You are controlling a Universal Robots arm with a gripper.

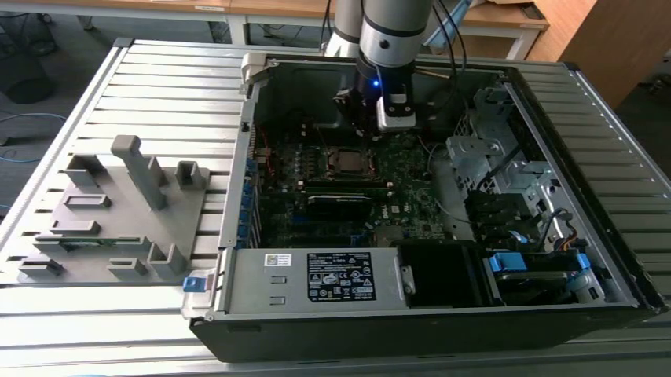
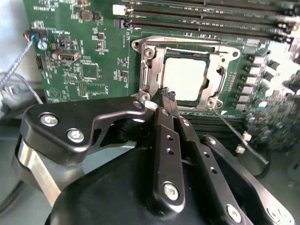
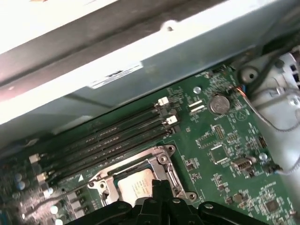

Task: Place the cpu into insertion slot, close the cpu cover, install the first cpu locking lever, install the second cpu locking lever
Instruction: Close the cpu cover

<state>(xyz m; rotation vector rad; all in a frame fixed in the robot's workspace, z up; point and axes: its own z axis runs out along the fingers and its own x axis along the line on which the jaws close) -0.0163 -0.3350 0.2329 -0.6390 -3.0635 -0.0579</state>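
Label plate [image 1: 341, 276], txt too small, unreadable

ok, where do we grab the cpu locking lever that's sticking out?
Take the cpu locking lever near its free end, probably pinching across the wire from above. It's a thin straight rod running out past the corner of the cpu cover, so that end looks unobstructed; the hinge end is crowded.

Small flat square silver-grey cpu [image 2: 185, 78]: in the square metal-rimmed insertion slot [image 2: 143, 77], framed by the thin silvery cpu cover [image 2: 216, 70].
Long black memory slots [image 2: 197, 18]: just beside the insertion slot.
Grey plastic fixture tray [image 1: 105, 228]: at the exterior view's left of the open black computer case [image 1: 419, 334].
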